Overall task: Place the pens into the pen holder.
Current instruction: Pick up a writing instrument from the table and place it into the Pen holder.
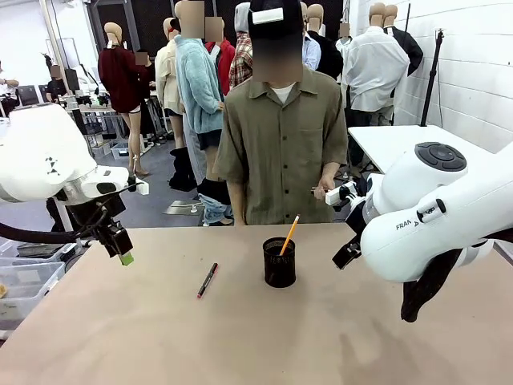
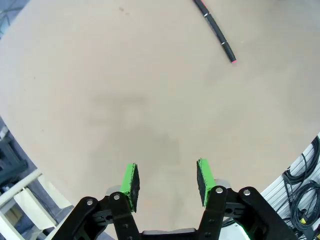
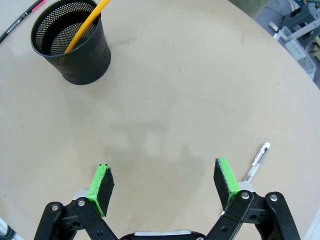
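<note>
The black mesh pen holder (image 1: 279, 265) stands mid-table with a yellow-orange pen (image 1: 288, 235) leaning in it. A black pen with red ends (image 1: 208, 280) lies flat to its left. My left gripper (image 1: 124, 250) hovers over the table's left edge; in its wrist view the left gripper (image 2: 167, 175) is open and empty, with the black pen (image 2: 216, 32) far ahead. My right gripper (image 3: 162, 180) is open above bare table. The holder (image 3: 75, 47) and yellow-orange pen (image 3: 87, 25) lie ahead of it. A pale grey-white pen (image 3: 256, 162) lies just beside one finger.
A person (image 1: 280, 136) stands at the far side of the table, one hand (image 1: 329, 192) near my right arm (image 1: 433, 216). Plastic bins (image 1: 24, 285) sit off the left edge. The tabletop (image 1: 240, 337) is bare in front.
</note>
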### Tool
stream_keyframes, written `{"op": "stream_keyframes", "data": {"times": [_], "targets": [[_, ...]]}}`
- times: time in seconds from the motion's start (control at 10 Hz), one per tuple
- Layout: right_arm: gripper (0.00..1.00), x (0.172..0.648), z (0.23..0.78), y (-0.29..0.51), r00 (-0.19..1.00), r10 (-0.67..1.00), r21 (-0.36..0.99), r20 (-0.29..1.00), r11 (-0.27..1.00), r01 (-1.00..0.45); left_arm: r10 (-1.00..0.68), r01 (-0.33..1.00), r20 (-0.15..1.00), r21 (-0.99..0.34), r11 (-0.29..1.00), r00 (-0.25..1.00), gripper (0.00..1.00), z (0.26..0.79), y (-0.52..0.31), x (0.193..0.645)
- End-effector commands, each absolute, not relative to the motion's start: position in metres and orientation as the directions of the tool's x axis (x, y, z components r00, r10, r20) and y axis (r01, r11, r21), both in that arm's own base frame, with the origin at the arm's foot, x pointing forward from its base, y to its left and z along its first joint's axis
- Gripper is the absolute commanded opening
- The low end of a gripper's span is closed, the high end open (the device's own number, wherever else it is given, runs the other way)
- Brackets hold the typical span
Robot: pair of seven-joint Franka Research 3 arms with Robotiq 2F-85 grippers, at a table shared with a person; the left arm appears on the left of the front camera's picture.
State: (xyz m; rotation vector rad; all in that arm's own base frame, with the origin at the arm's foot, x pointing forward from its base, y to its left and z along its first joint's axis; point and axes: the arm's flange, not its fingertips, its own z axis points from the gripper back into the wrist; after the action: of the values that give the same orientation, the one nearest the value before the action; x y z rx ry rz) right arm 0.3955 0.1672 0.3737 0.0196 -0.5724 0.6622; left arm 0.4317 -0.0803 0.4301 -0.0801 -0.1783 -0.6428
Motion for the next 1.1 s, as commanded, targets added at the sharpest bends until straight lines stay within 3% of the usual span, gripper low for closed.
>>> {"op": "stream_keyframes", "data": {"times": [0.0,0.1,1.0], "targets": [[1.00,0.395,0.373,0.167,0.641,0.576,-0.160,0.508,0.794,-0.587,-0.522,0.540,0.190,-0.056,0.840,0.831,0.62,0.419,-0.068,0.426],[1.00,0.395,0.373,0.167,0.641,0.576,-0.160,0.508,0.794,-0.587,-0.589,0.602,0.190,-0.019,0.798,0.786,0.62,0.430,-0.080,0.432],[1.00,0.396,0.374,0.167,0.641,0.575,-0.161,0.508,0.794,-0.586,-0.589,0.602,0.190,-0.019,0.798,0.786,0.62,0.430,-0.080,0.432]]}}
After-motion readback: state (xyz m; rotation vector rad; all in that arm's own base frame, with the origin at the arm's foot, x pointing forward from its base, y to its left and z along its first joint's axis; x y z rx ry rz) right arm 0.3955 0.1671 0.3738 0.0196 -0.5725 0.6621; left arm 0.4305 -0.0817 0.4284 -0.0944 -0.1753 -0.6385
